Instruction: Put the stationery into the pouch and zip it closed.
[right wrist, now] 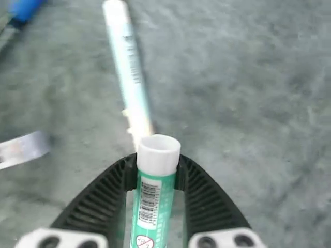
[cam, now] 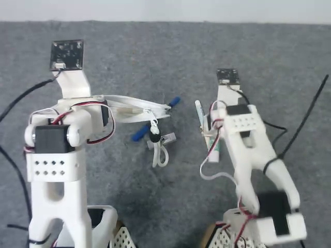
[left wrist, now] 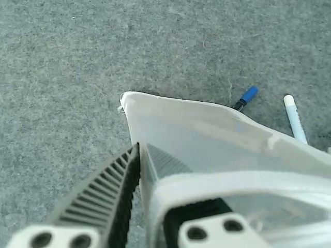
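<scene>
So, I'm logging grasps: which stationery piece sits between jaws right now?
The green glue stick, clamped in the right jaws; the white pen and blue-capped pen lie ungripped on the carpet.

Robotics test bench, lab-like setup. Table point(cam: 289, 62) covered in a grey felt-like mat, pale wall point(cam: 165, 10) along its far edge. Two white plastic arms, left arm point(cam: 54, 155) and right arm point(cam: 253, 150), with exposed motors, bare circuit boards point(cam: 67, 55), loose black cables point(cam: 15, 103)
</scene>
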Controlling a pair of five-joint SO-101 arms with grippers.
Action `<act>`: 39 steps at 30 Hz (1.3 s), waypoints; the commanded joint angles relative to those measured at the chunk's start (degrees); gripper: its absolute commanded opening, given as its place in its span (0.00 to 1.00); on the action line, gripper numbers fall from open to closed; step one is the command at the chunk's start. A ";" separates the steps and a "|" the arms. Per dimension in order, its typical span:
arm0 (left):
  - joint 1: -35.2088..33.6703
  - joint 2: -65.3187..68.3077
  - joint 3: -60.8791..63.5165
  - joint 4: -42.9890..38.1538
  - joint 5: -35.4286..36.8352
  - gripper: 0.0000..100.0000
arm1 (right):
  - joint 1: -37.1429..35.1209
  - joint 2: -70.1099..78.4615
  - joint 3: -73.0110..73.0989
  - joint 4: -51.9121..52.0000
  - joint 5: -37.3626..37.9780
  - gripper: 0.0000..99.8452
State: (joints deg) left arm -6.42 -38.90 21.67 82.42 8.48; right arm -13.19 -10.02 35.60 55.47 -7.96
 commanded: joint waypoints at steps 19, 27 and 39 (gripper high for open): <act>-0.26 -0.18 -0.31 -1.14 0.62 0.01 | -8.48 -43.03 11.69 -0.04 -6.77 0.01; -0.26 -0.18 -0.22 -1.14 0.62 0.01 | -8.57 -52.79 11.78 0.40 -6.77 0.01; -0.26 -0.18 -0.22 -1.14 0.62 0.01 | -10.86 -64.92 11.78 -0.22 -6.77 0.01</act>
State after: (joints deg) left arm -6.42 -38.90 21.67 82.42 8.48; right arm -21.71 -71.12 47.74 55.47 -14.11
